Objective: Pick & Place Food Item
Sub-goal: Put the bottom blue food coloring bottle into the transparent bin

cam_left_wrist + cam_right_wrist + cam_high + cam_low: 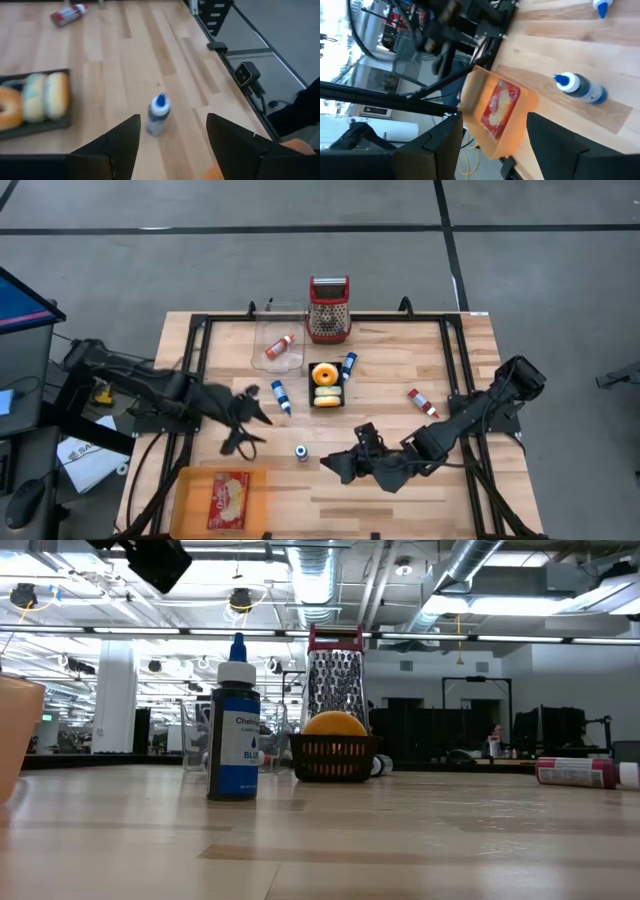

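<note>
Donuts (326,376) sit in black tray (326,402), both end effectors open.

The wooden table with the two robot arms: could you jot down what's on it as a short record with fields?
Left gripper: open, empty, above the table's left half
Right gripper: open, empty, near the front middle
Upright blue-capped bottle: standing between the grippers
Orange tray: front left, holds a red packet
Black basket: centre, holds round pastries
Red-handled metal grater: back edge
Clear container: beside the grater, holds a red-and-white tube
</note>
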